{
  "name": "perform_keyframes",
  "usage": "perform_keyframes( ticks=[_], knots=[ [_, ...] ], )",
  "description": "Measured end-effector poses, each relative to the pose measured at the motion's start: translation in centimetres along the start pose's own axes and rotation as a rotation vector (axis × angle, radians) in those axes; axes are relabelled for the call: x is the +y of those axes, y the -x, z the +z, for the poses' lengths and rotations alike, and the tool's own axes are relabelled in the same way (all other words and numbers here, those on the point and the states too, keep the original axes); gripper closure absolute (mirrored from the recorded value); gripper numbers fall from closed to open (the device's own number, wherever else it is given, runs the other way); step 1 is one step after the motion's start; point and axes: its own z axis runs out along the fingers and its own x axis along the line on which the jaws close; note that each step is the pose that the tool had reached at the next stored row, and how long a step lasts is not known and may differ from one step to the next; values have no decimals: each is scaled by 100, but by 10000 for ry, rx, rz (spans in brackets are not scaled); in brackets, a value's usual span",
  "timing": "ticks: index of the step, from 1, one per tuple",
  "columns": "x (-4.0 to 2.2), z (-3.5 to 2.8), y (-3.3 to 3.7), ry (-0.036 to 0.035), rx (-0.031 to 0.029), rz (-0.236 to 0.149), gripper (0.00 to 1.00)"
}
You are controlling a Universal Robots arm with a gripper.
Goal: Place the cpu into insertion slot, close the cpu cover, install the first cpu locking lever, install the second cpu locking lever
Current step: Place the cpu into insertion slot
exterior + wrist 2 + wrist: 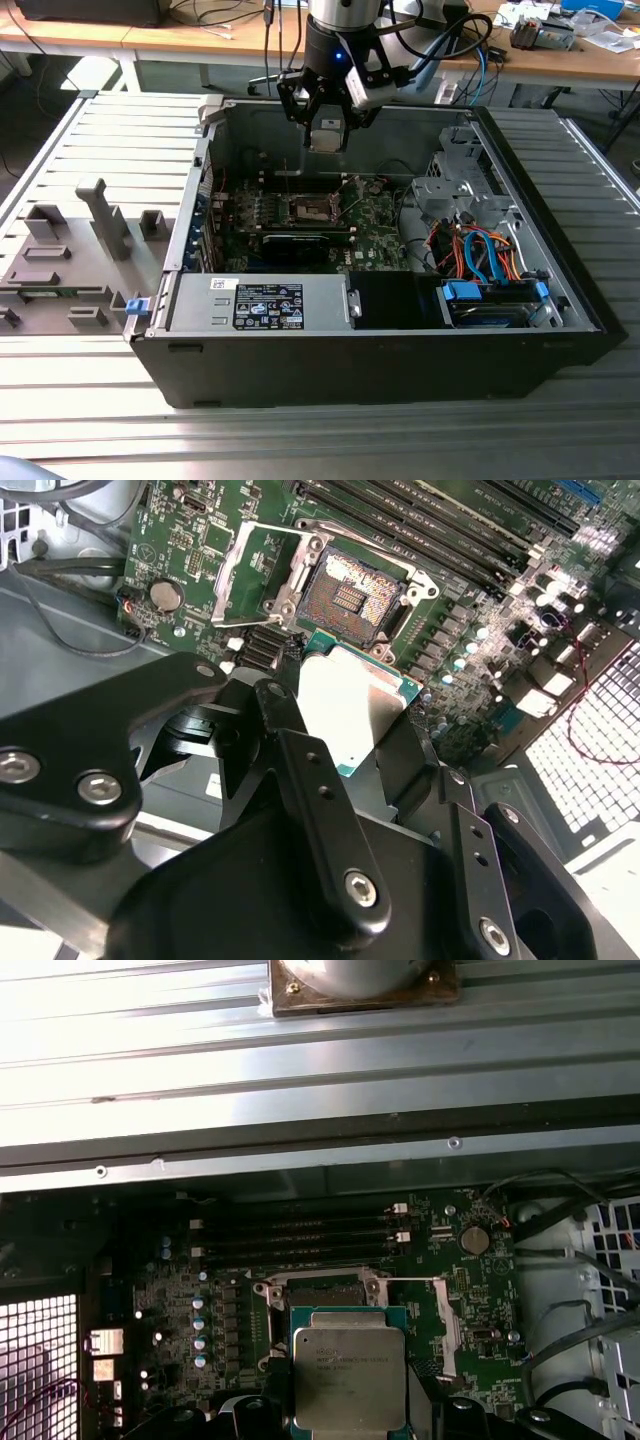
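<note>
Black fingers (268,708) around square silvery cpu (350,715)

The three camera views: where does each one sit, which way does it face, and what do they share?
Exterior view: off the arm, above the open computer case, looking down into it; the arm's gripper hangs over the circuit board.
First wrist view: on the arm, facing down past the held cpu onto the board.
Second wrist view: on the arm, looking along the black fingers to the empty insertion slot.
Shared: both wrist views show the gripped cpu, not yet in the slot.
</note>
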Motion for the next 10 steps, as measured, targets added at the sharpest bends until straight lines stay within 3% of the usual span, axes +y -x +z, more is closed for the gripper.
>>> perform_keyframes(
  ticks=[10],
  knots=[
    [0,0,0,1,-7,85,46]
  ],
)
